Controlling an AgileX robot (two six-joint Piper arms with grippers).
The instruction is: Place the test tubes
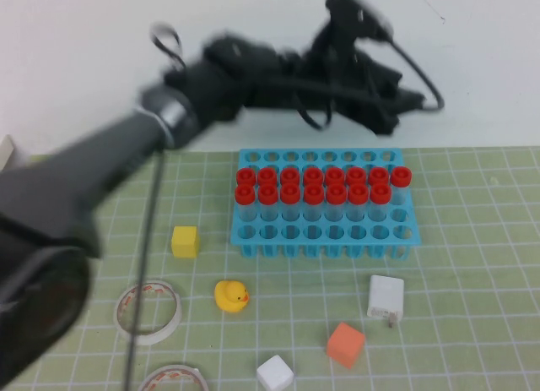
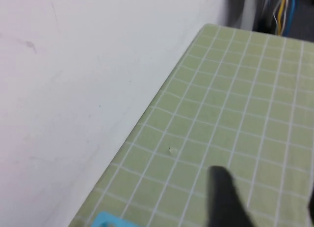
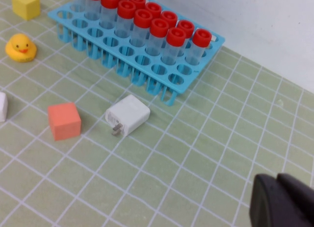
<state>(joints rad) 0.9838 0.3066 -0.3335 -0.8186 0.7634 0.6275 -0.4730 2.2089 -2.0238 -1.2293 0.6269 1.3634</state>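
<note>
Test tubes [image 1: 313, 187] with red caps stand upright in two rows in the blue rack [image 1: 321, 232]. The left gripper [image 1: 396, 104] hangs beyond the rack's far edge.

From the left wrist, its fingers [image 2: 225, 197] stand apart, empty, over green mat [image 2: 230, 104] past a rack corner.

From the right wrist, the right gripper [image 3: 282, 202] is closed and empty, well clear of the rack.

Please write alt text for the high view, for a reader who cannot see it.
A blue rack holding two rows of red-capped test tubes stands on a green grid mat; the left gripper hovers behind it. A toy duck and coloured blocks lie in front; the right gripper is outside this view.
</note>
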